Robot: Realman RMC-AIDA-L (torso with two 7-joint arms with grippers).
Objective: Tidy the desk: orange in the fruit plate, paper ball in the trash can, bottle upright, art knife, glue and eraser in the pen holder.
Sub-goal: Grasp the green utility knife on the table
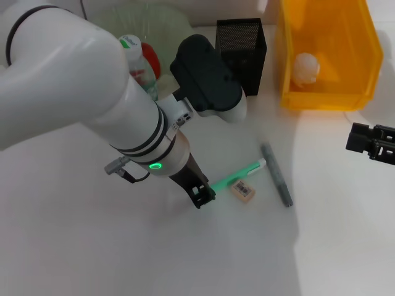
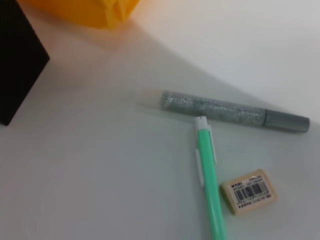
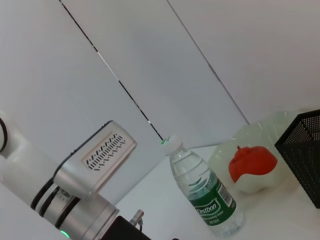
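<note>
A green art knife (image 1: 237,176) (image 2: 210,190) lies flat mid-table, with a tan eraser (image 1: 244,190) (image 2: 248,191) beside it and a grey glitter glue stick (image 1: 278,176) (image 2: 215,110) just past its tip. My left gripper (image 1: 202,194) is low over the table at the knife's near end. The black mesh pen holder (image 1: 242,52) (image 2: 15,65) stands at the back. The bottle (image 1: 137,58) (image 3: 202,192) is upright beside the clear fruit plate (image 1: 166,28) (image 3: 225,150), which holds the reddish orange (image 3: 252,162). The paper ball (image 1: 307,68) sits in the yellow trash can (image 1: 327,98).
My right gripper (image 1: 370,140) hangs idle at the table's right edge. The bulky left arm (image 1: 92,92) covers much of the back left, partly hiding the bottle and plate. White tabletop stretches in front of the knife and eraser.
</note>
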